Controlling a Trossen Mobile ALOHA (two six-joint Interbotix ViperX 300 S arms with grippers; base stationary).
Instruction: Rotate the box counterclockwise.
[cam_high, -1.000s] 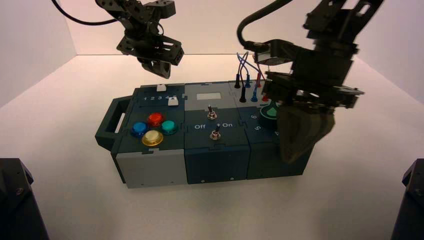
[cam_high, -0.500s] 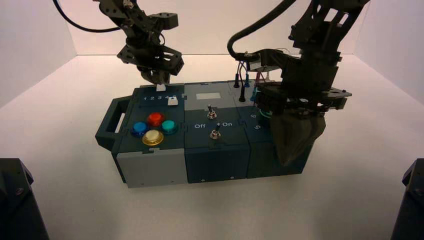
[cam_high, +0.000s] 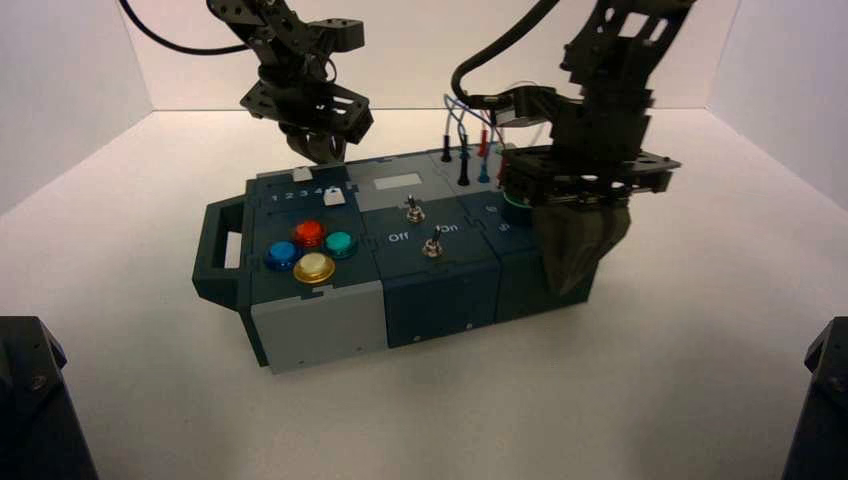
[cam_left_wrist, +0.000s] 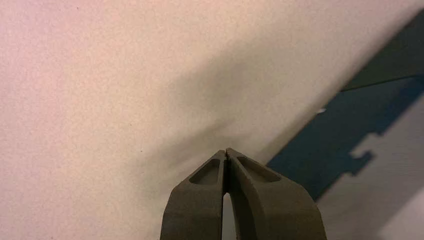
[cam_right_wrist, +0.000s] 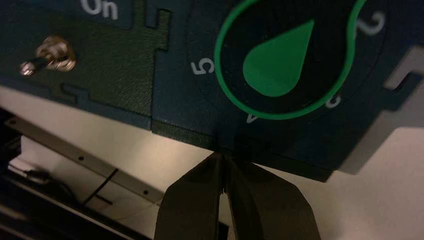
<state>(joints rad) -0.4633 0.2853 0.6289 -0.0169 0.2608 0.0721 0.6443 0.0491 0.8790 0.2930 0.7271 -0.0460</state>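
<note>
Box (cam_high: 400, 260) sitting on white desk (cam_high: 650, 380), long axis running across the high view, handle end at robot's left, already skewed a little with knob end farther back than button end. Judging rotation as underway, not finished.

Right end effector (cam_high: 575, 262) pressing against near front edge at the box's right end, just below green knob (cam_right_wrist: 278, 60); fingers clenched together, tips meeting, holding nothing, working as a pusher. Right wrist view showing tips touching box edge by the "4" mark, knob pointer aiming between "2" and the next numeral, hard to say closer.

Left end effector (cam_high: 318, 150) hovering at far back edge near the sliders (cam_high: 335, 197), behind coloured buttons (cam_high: 310, 250); fingers (cam_left_wrist: 250, 200) clenched too, gripping nothing. Left wrist view showing mostly desk with box corner off to one side, so contact with box not confirmed.

Risks, as judgement only:
- Sliding off corner: closed tips bearing on a narrow edge, likely slipping past the end as box angle changes.
- Translating instead of turning: happening if left side gives no counter-push or pivot.
- Snagging looped wires (cam_high: 470, 120) or bumping toggle switches (cam_high: 420, 225), right arm hanging close above them.
- Nudging knob if tips ride up over the edge.
</note>
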